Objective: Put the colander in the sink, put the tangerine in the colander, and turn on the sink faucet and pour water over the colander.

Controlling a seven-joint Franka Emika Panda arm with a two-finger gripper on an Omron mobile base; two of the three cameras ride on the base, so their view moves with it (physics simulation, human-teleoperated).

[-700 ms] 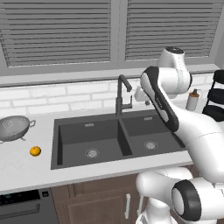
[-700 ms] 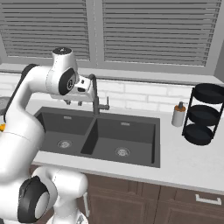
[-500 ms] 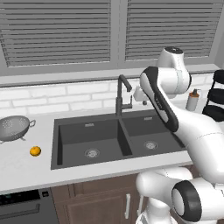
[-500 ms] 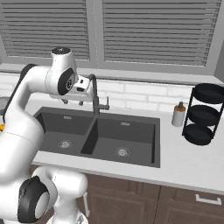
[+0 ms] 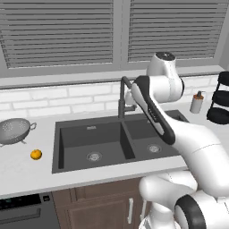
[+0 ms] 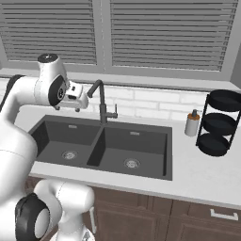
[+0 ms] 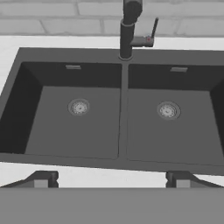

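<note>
The colander [image 5: 14, 130] near the table's left edge looked light, stiff and slick, best pinched at its rim by the wide-open, empty claw [image 7: 111, 178].

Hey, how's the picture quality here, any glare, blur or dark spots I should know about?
Left base view: flat even light, no glare; the colander and tangerine read clearly. Right base view: equally soft, the sink basins dark but legible. Hand view: slightly soft, sink faucet cropped at top.
</note>
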